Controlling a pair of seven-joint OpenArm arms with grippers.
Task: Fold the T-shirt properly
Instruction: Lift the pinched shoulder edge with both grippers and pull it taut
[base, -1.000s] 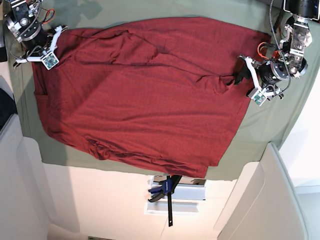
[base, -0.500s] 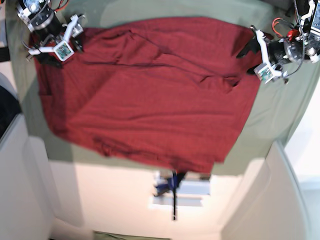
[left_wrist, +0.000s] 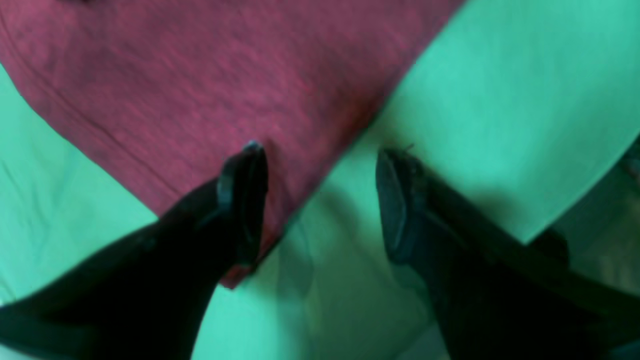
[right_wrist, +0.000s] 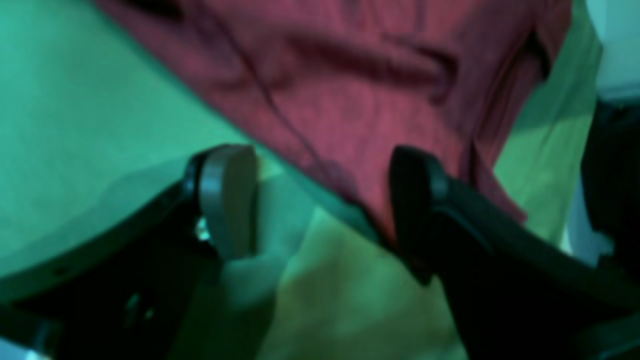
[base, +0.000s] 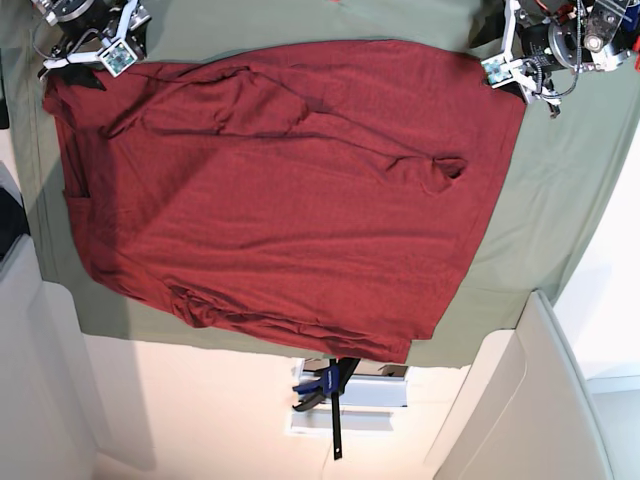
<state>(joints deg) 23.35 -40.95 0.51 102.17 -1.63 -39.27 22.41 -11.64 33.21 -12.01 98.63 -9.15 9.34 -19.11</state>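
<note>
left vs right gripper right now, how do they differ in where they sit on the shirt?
The left gripper straddles a T-shirt edge with one finger over red fabric and the other over the green cloth; the right gripper has a pale-faced finger over green cloth and a dark one at the red edge. Both are open and hold nothing, each at a far corner.

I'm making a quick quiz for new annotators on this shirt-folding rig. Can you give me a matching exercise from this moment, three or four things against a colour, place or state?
Things:
1. T-shirt
2. cloth under the shirt
3. left gripper
4. clamp

Descriptions:
A. sage green
B. jaws apart, straddling a shirt corner
C. dark red, spread out with wrinkles
D. blue and black, below the table edge in the base view

Pairs: 1-C, 2-A, 3-B, 4-D
</note>
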